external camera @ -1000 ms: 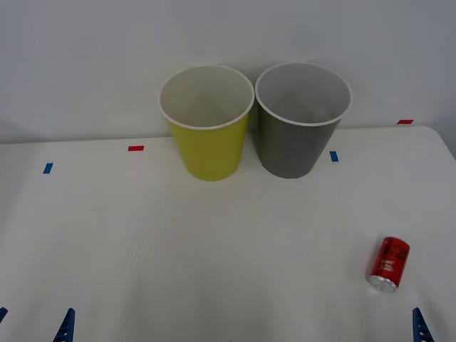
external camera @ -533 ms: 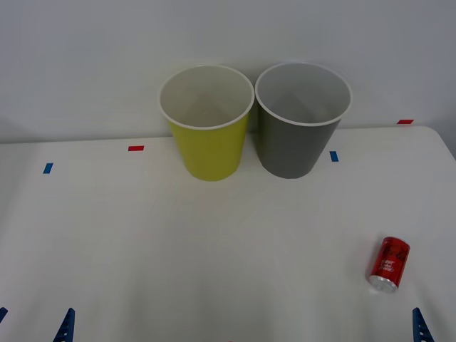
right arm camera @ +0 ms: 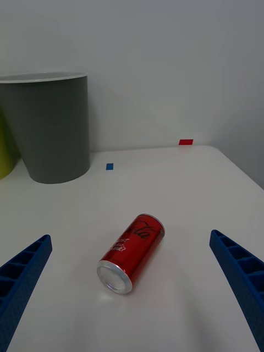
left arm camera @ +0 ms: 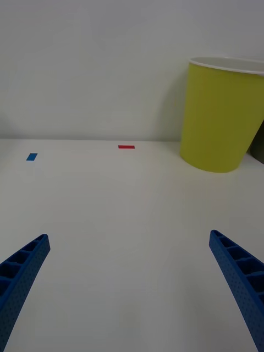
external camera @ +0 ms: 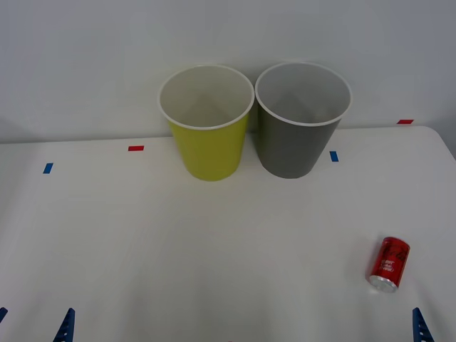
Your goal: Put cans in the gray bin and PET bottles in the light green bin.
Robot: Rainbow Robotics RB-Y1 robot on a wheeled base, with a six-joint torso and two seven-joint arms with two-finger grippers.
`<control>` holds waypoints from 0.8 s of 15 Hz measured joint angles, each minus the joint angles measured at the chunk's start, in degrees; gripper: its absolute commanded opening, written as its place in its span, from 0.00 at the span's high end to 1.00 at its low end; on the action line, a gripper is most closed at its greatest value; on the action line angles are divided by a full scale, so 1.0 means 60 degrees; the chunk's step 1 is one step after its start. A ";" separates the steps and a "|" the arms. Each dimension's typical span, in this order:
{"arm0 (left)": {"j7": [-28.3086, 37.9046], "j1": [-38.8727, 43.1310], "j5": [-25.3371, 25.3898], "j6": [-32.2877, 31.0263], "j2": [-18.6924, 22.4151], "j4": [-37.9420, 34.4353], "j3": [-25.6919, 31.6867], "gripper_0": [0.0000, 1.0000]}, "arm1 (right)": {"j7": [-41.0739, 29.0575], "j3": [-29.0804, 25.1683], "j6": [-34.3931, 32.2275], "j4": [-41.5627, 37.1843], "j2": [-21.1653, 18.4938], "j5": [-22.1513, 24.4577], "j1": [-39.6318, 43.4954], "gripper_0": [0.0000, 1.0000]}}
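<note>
A small red can (external camera: 388, 264) lies on its side on the white table at the front right, its silver end (right arm camera: 114, 276) towards me. My right gripper (right arm camera: 129, 236) is open well above the table, and the can lies just ahead of the gap between its fingers. One right finger (external camera: 420, 326) shows at the front edge. The gray bin (external camera: 299, 135) stands upright at the back, touching the light green bin (external camera: 209, 146) on its left. My left gripper (left arm camera: 129, 236) is open at the front left, holding nothing. PET bottles are out of view.
Small blue tape marks (external camera: 48, 168) (external camera: 333, 155) and red tape marks (external camera: 135, 148) (external camera: 405, 122) are stuck flat on the table. A white wall rises right behind the bins. The table's right edge (external camera: 445, 146) runs well away from the can.
</note>
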 measured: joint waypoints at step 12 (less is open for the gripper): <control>0.0000 0.0000 0.0000 0.0000 0.0000 0.0000 0.0000 0.00 | 0.0083 -0.0116 0.0585 0.0409 0.0835 0.0103 -0.0444 0.00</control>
